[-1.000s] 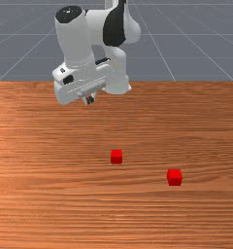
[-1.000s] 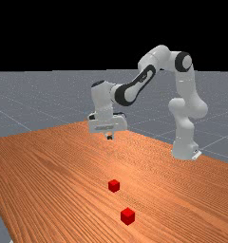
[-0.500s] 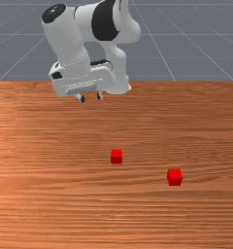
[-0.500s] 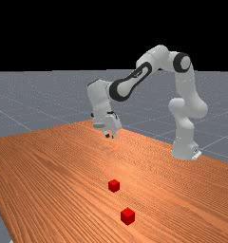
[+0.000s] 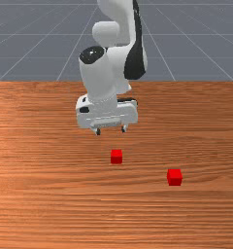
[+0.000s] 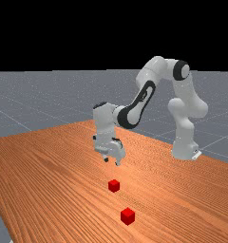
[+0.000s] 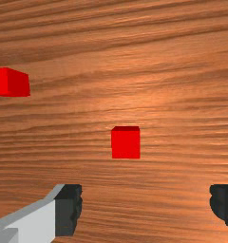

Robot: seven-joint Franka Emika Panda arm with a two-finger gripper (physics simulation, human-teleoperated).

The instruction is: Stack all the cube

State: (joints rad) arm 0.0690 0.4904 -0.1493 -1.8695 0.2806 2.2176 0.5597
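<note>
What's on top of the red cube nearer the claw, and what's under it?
Nothing rests on that red cube: its top is bare, and the open claw hangs clear of it. Below is the table; the patch the cube covers cannot be seen.

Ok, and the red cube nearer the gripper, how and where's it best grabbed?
Probably from straight above, pinching the nearer cube by its sides at the front view's left and right. It sits flat, apart from the other cube, with those sides roughly square to the open gripper.
</note>
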